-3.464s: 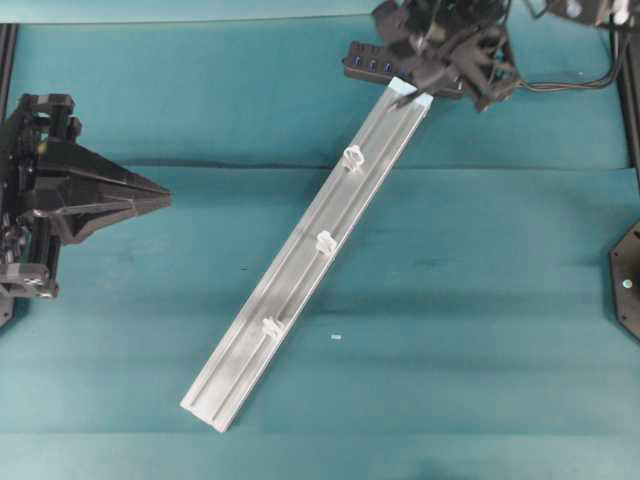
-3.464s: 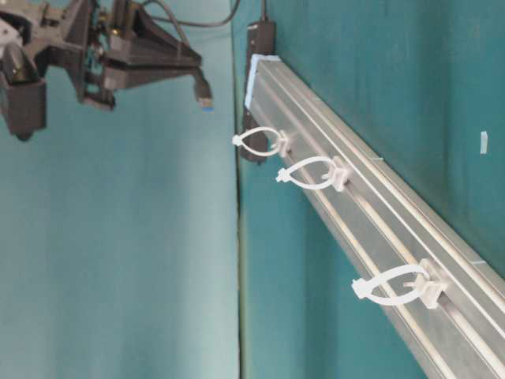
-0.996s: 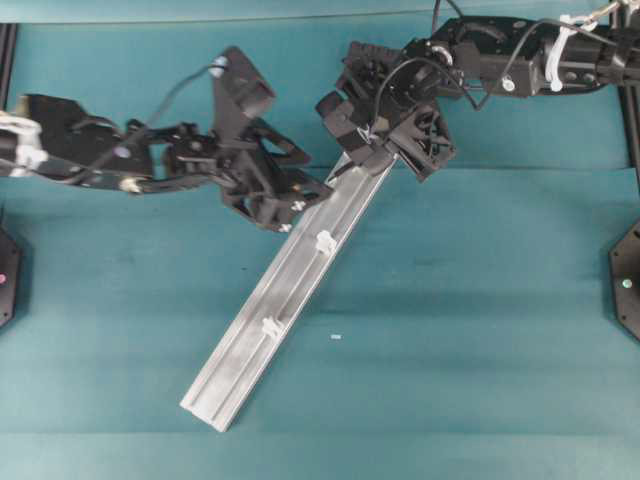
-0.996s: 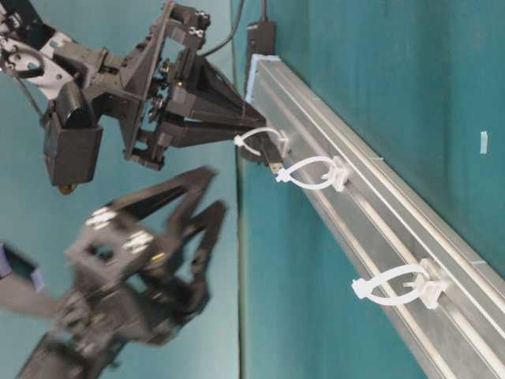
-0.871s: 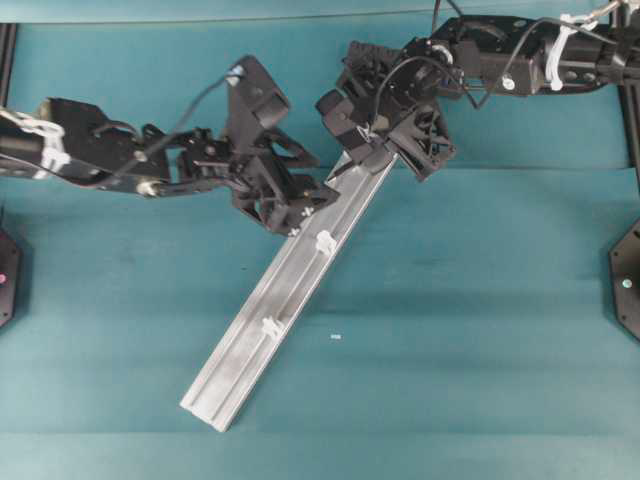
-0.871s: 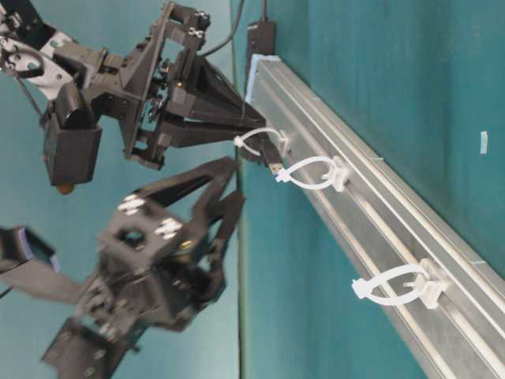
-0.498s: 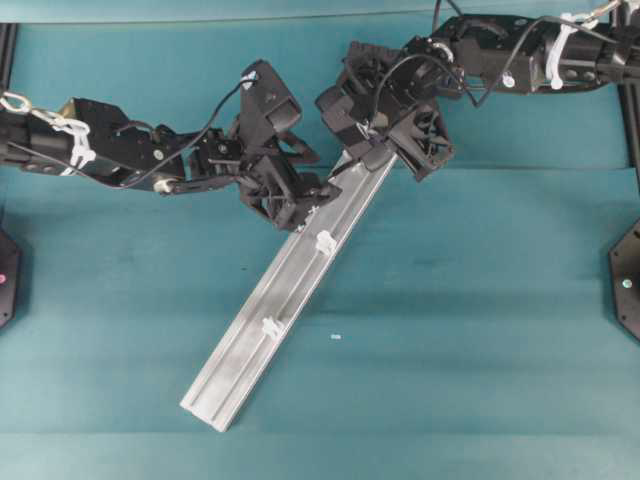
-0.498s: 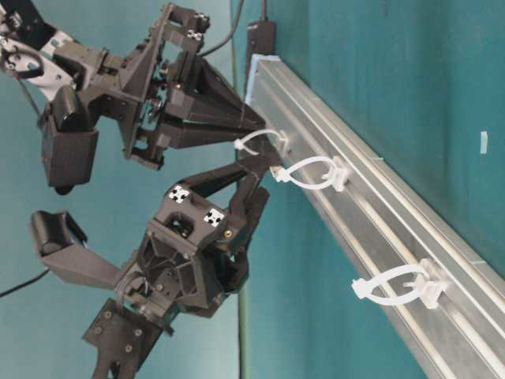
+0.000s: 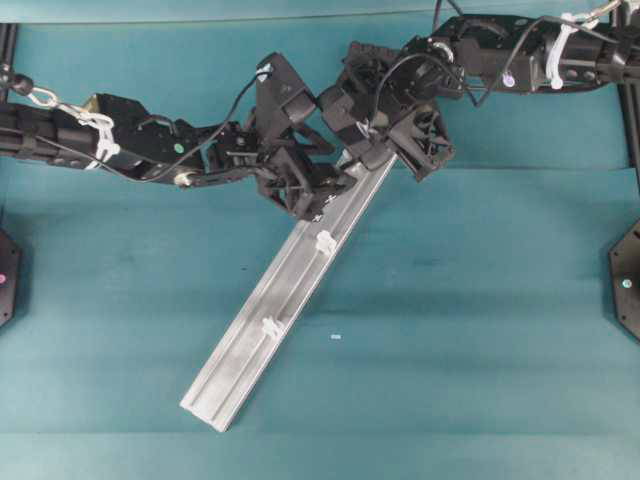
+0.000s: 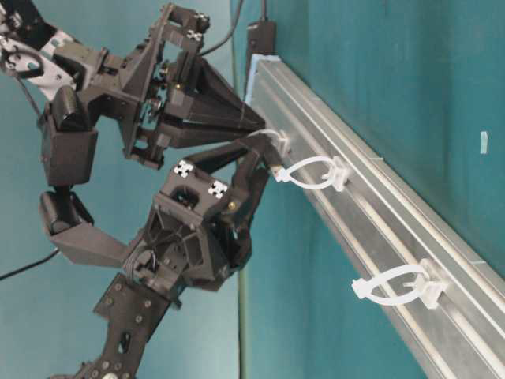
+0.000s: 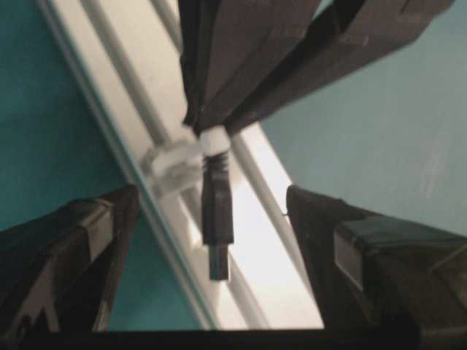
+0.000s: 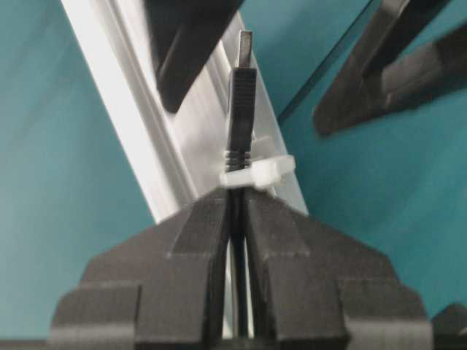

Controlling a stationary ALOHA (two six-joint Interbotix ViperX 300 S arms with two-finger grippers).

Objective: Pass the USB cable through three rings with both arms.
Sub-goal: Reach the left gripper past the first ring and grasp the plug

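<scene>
My right gripper [image 12: 237, 219] is clamped on the cable [image 12: 241, 127] just behind the plug, whose body has cleared the first ring [image 12: 257, 173]. My left gripper [image 11: 211, 219] stands wide apart, one finger on each side of the plug tip, touching nothing yet. I judge this the handover after ring one: next the left must close squarely on the plug without twisting it. The plug lies along the rail [image 9: 270, 310], tip towards the second ring [image 10: 312, 174].
</scene>
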